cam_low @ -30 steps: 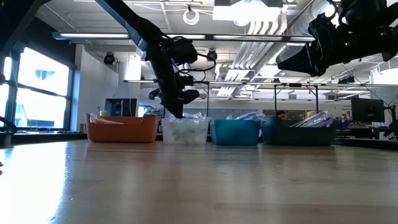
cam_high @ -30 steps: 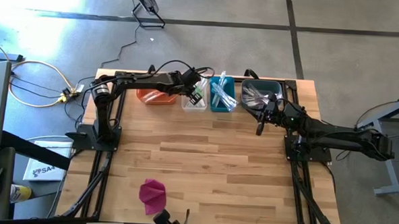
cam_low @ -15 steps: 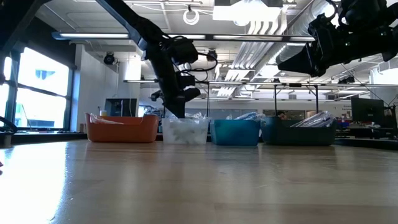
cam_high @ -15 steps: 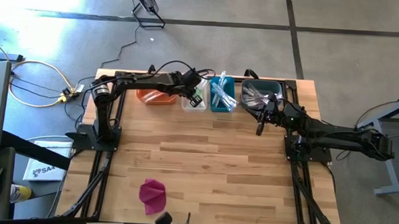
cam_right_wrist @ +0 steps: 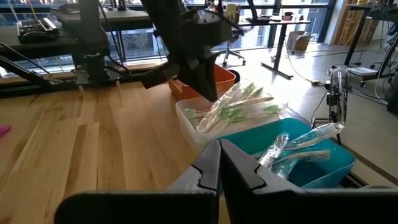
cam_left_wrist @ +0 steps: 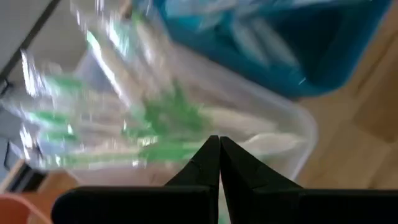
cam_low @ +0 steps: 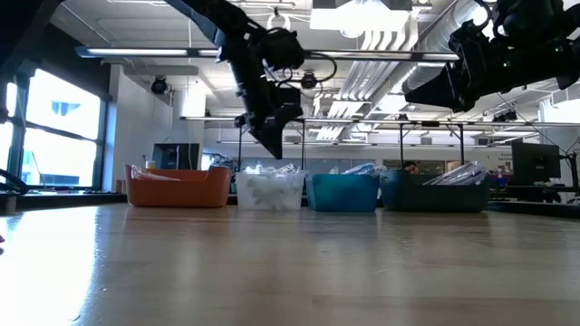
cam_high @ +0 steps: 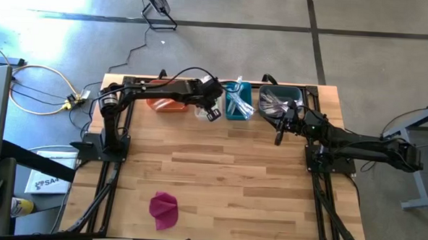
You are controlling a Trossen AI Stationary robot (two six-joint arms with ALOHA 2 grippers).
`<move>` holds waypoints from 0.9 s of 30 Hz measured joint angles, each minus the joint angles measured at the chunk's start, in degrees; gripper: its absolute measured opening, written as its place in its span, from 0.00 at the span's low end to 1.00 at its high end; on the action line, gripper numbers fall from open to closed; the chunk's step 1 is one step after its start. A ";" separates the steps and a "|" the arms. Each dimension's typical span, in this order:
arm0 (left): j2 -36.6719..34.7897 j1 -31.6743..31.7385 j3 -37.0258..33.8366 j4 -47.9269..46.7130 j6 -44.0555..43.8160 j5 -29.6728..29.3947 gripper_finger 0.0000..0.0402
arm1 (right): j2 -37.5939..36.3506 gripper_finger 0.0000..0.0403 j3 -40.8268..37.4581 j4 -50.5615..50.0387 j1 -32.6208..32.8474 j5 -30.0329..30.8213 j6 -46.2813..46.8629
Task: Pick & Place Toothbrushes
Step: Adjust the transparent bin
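Four bins stand in a row at the table's far edge: orange (cam_high: 168, 103), clear (cam_high: 206, 111), teal (cam_high: 238, 103) and dark (cam_high: 276, 99). Green-handled toothbrushes (cam_right_wrist: 239, 107) in shiny wrappers lie in the clear bin (cam_left_wrist: 186, 124); blue ones (cam_right_wrist: 298, 149) lie in the teal bin. My left gripper (cam_high: 214, 110) hangs shut just above the clear bin (cam_low: 269, 190), fingertips (cam_left_wrist: 217, 144) together with nothing seen between them. It also shows in the low view (cam_low: 275, 148) and the right wrist view (cam_right_wrist: 205, 84). My right gripper (cam_high: 278, 136) waits shut near the dark bin, its fingertips (cam_right_wrist: 219, 146) closed on nothing.
A magenta cloth lump (cam_high: 164, 209) lies near the table's front edge, left of the middle. The wooden table (cam_high: 226, 178) between the bins and the cloth is bare. Both arm bases stand at the table's left and right sides.
My left gripper has risen out of the clear bin and drifted toward the table's right and near edges, tipping a little. It has stayed shut. The toothbrushes have stayed in their bins. My right arm has kept still.
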 joint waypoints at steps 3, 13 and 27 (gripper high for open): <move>0.00 -0.88 1.57 0.12 0.77 -0.02 0.01 | 0.00 0.01 0.00 -0.07 0.00 -0.01 0.01; 0.00 -1.60 2.35 1.01 5.06 0.02 0.01 | 0.00 0.01 0.00 -0.50 0.00 -0.01 0.00; -0.04 -4.57 -6.04 5.31 2.65 -0.18 0.01 | 0.00 0.01 0.00 -4.13 0.02 -0.11 2.49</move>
